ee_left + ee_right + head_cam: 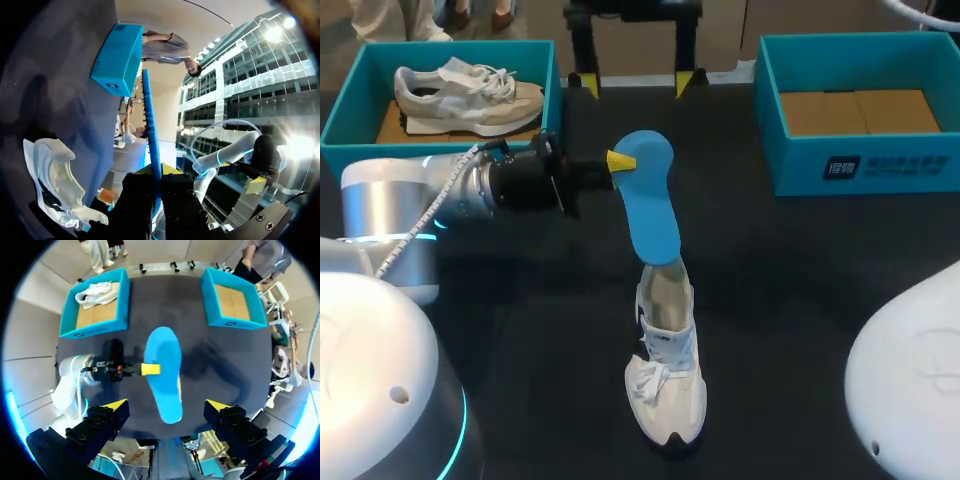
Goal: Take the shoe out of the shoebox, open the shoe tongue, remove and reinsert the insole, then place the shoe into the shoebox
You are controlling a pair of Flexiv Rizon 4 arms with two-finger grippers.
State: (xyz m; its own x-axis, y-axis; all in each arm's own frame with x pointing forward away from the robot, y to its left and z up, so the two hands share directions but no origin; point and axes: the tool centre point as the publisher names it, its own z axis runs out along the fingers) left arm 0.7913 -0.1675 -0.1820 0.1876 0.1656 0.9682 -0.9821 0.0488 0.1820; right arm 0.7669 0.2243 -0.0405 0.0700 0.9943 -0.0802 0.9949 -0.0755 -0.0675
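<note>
My left gripper (620, 162) comes in from the left and is shut on the edge of a blue insole (652, 200), held tilted in the air above the shoe's heel. The white shoe (667, 372) stands on the black table, toe toward me, its mouth under the insole's lower end. In the left wrist view the insole (151, 135) runs edge-on out from between the left gripper's (161, 172) tips, with the shoe (55, 180) beside it. My right gripper (166, 405) hangs open high over the table, looking down on the insole (165, 365) and the left gripper (150, 369).
A teal shoebox (340, 125) at the back left holds a second pale shoe (470, 92). Another teal shoebox (865, 165) at the back right shows only its cardboard floor. The black thing seen at the table's far edge in the head view is my open right gripper.
</note>
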